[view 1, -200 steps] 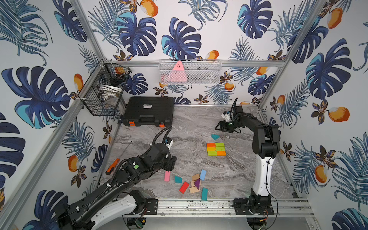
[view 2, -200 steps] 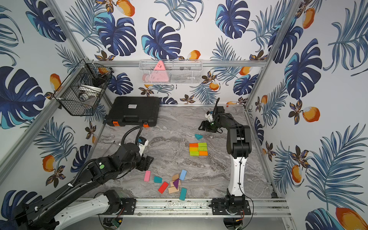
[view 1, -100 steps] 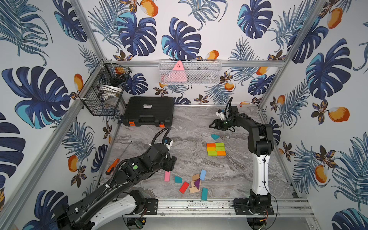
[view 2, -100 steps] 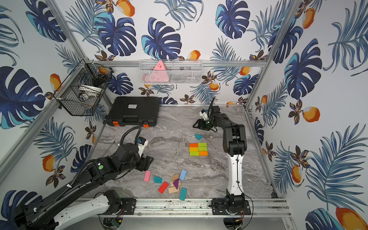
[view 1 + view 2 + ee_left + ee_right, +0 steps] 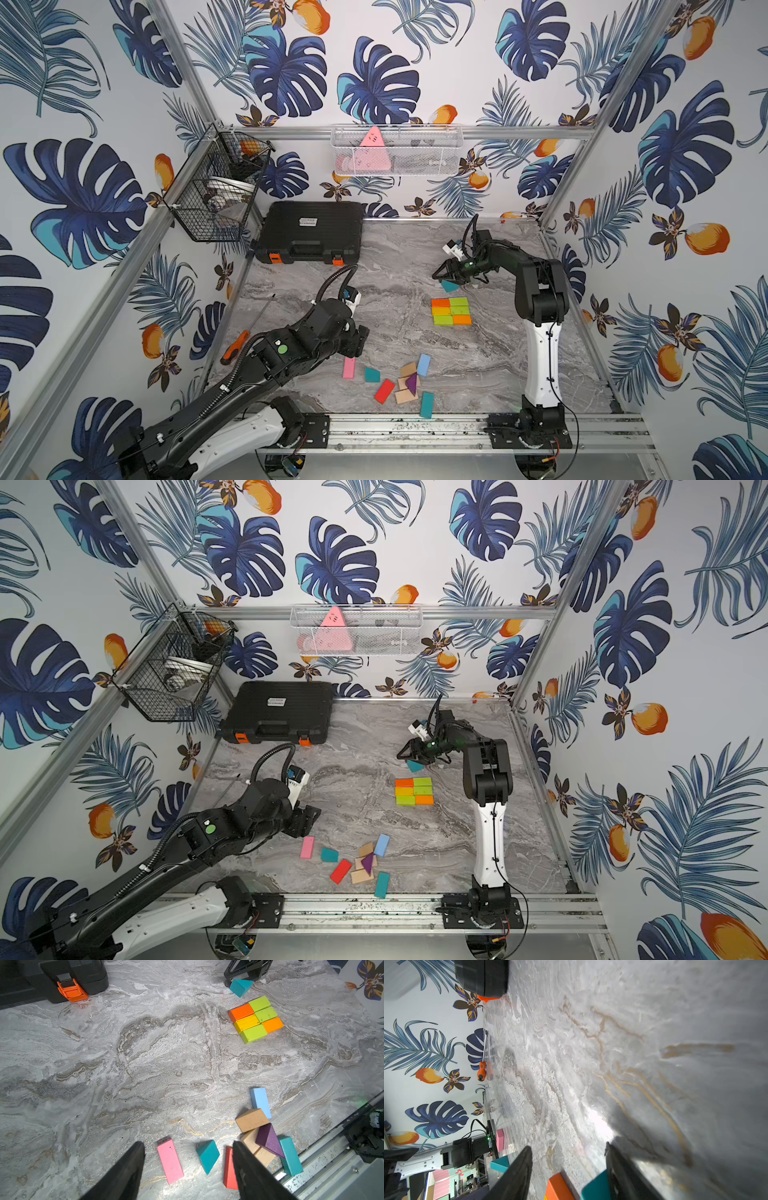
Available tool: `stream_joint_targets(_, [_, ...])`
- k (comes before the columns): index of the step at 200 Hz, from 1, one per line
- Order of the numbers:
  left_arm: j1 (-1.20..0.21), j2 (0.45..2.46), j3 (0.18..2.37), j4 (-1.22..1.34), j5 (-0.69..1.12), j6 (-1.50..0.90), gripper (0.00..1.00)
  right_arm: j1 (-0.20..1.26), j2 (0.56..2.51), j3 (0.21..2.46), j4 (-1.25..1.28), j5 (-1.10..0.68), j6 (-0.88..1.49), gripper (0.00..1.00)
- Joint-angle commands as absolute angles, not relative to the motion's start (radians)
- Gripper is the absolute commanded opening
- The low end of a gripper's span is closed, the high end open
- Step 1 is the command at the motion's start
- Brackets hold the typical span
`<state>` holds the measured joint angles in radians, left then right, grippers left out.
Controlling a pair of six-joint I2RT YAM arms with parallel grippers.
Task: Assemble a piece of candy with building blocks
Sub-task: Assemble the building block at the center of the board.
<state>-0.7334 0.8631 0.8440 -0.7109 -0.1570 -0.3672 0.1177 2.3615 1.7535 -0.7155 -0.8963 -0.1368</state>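
Note:
Six green, orange and yellow building blocks form a tight rectangle (image 5: 451, 311) (image 5: 414, 791) (image 5: 256, 1019) at mid-table. A teal triangle (image 5: 449, 286) (image 5: 241, 987) lies just behind it. My right gripper (image 5: 440, 274) (image 5: 568, 1147) is low beside that triangle, jaws open, with one finger against the teal block (image 5: 596, 1189) and nothing between them. Loose blocks lie near the front: a pink one (image 5: 348, 368) (image 5: 170, 1161), a teal triangle (image 5: 207, 1155), a red one (image 5: 384, 390) and a mixed pile (image 5: 409, 382). My left gripper (image 5: 357, 345) (image 5: 188, 1146) hovers open over the pink and teal pieces.
A black tool case (image 5: 309, 232) sits at the back left. An orange-handled screwdriver (image 5: 235, 351) lies along the left wall. A black wire basket (image 5: 216, 187) and a white mesh basket (image 5: 397, 151) hang on the walls. The metal rail (image 5: 415, 428) borders the front edge.
My right gripper has swung left and come in next to the teal triangle, and its jaws have narrowed. The left arm and all the blocks stay where they were.

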Motion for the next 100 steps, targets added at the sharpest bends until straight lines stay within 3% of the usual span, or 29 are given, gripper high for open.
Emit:
stream_joint_targets(1, [-0.733,0.866,0.848,-0.705,-0.158,-0.357,0.71,0.121,2.383,1.749,-0.816,-0.822,-0.179,0.58])
stream_joint_targets(100, [-0.733,0.874,0.847,-0.705,-0.156,-0.356,0.71,0.126,2.475,1.862,-0.925,-0.863,-0.262,0.56])
